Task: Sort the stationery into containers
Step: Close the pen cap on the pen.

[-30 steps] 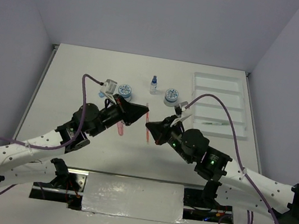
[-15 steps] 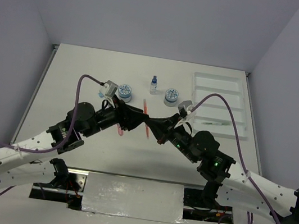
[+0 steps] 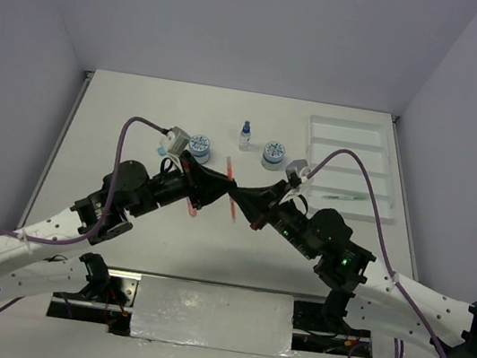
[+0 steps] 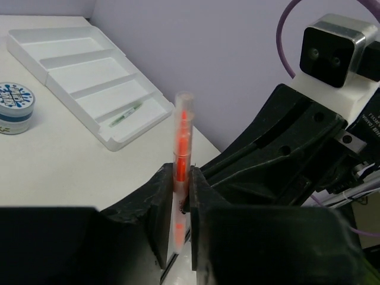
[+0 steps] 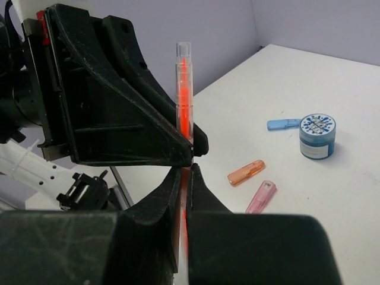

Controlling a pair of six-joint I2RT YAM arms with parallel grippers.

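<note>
Orange-red pen [image 4: 181, 136] is being pinched upright above the bench [image 3: 141, 109] by left fingers [image 4: 151, 208] and right fingers [image 5: 160, 199] together, probably changing arms because the tray [image 3: 352, 122] is sitting rightward.

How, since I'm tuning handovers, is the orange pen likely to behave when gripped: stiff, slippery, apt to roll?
Probably stiff: the orange pen stands straight between two sets of jaws without bowing. Its smooth, clear barrel looks slippery, so it might slide lengthwise in a light pinch. Being thin and round, it would likely roll if laid on the table.
</note>
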